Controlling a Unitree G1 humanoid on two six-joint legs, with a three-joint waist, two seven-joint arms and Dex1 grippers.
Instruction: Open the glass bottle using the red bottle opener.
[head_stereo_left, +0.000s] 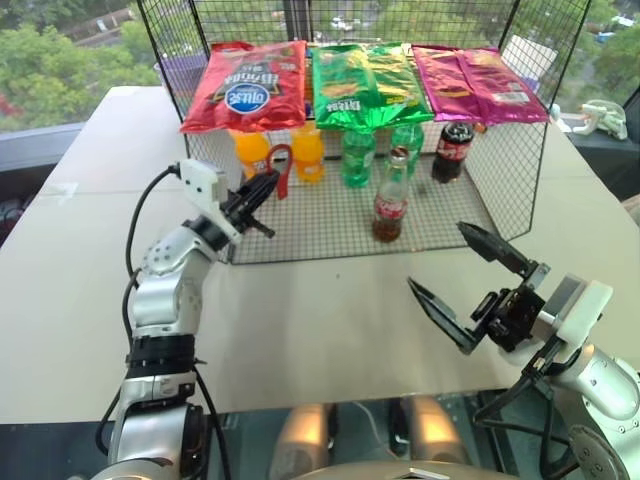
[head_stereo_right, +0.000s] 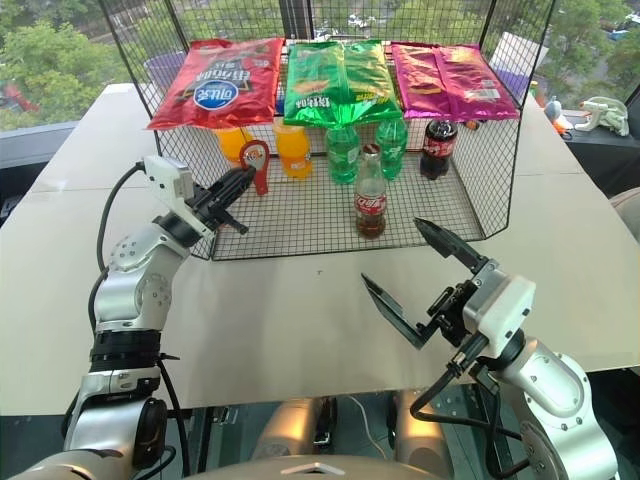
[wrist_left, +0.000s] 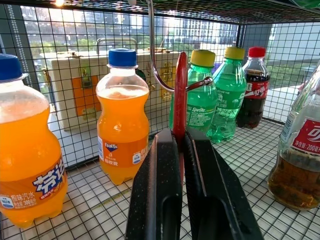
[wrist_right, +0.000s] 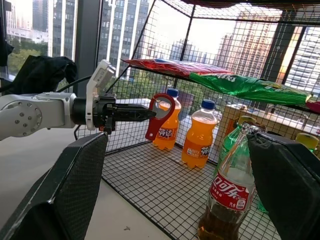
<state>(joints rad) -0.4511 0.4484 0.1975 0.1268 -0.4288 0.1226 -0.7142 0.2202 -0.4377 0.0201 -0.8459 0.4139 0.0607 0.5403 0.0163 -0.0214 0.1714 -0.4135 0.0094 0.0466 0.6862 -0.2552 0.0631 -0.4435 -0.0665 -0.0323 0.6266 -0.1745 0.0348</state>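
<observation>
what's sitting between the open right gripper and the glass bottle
Nothing stands between them: in the left eye view only bare table and wire shelf floor separate the right gripper from the glass bottle.

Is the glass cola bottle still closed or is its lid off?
Still closed. The glass bottle stands upright on the wire shelf with its silver cap on, and the red opener is away from it.

Head stereo pair looking down over wire rack (head_stereo_left: 340, 235), wrist cameras close among its bottles (wrist_left: 122, 117).
</observation>
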